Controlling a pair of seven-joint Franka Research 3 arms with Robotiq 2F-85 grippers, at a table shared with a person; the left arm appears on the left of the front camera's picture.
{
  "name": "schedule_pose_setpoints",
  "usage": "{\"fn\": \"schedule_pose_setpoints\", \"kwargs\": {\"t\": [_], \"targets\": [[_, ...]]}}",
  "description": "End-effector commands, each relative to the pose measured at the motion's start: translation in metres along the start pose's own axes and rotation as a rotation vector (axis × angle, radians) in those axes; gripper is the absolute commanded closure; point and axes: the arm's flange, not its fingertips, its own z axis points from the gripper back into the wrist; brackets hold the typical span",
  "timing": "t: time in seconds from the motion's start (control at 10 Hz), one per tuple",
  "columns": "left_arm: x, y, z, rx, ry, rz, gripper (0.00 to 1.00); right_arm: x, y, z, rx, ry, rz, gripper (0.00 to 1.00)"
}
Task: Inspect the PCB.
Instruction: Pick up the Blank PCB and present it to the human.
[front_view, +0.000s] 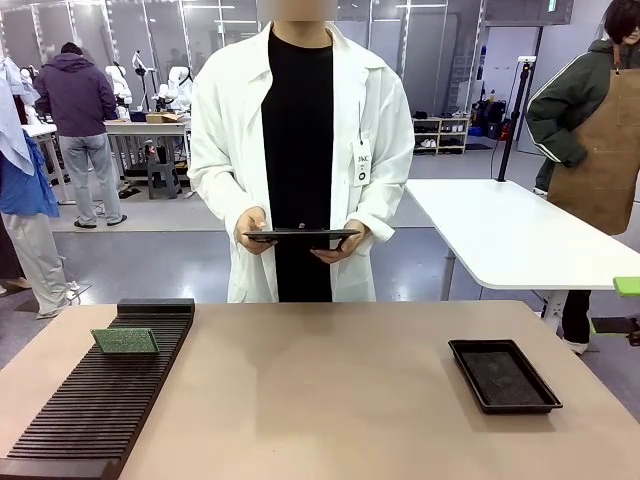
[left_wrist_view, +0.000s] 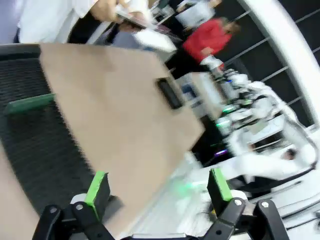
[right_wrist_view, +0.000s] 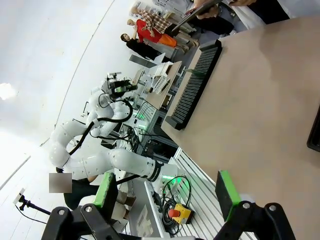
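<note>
The PCB (front_view: 125, 340), a small green board, stands tilted in the slots of the black ribbed rack (front_view: 100, 400) at the table's left. In the left wrist view the PCB (left_wrist_view: 29, 103) shows as a green strip on the rack (left_wrist_view: 45, 150), well ahead of my left gripper (left_wrist_view: 159, 189), which is open with nothing between its green pads. My right gripper (right_wrist_view: 167, 191) is open too, held off the table's edge, with the rack (right_wrist_view: 196, 85) and the PCB (right_wrist_view: 194, 73) far ahead.
A shallow black tray (front_view: 503, 375) lies at the table's right; it also appears as the tray (left_wrist_view: 170, 93) in the left wrist view. A person in a white coat stands across the table holding a dark tablet (front_view: 298, 238) in both hands.
</note>
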Motion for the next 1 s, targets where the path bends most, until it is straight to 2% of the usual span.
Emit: {"fn": "schedule_pose_setpoints", "kwargs": {"t": [0.0,0.2,0.3,0.4,0.7,0.8,0.9], "targets": [[0.040,-0.008,-0.047,0.307,0.184,-0.183,0.00,0.003,0.000,0.000,0.013,-0.011,0.019,0.00],[0.067,-0.009,-0.094,0.419,0.347,-0.373,0.00,0.003,0.000,0.000,0.013,-0.011,0.019,0.00],[0.073,-0.006,-0.118,0.526,0.545,-0.551,0.00,0.003,0.000,0.000,0.013,-0.011,0.019,0.00],[0.078,-0.008,-0.136,0.576,0.662,-0.640,0.00,0.003,0.000,0.000,0.013,-0.011,0.019,0.00],[0.074,0.015,-0.183,0.633,0.839,-0.813,0.00,0.003,0.000,0.000,0.013,-0.011,0.019,0.00],[0.066,0.021,-0.194,0.635,0.863,-0.870,0.00,0.003,0.000,0.000,0.013,-0.011,0.019,0.00],[0.059,0.028,-0.205,0.692,0.844,-1.005,0.00,0.003,0.000,0.000,0.013,-0.011,0.019,0.00]]}}
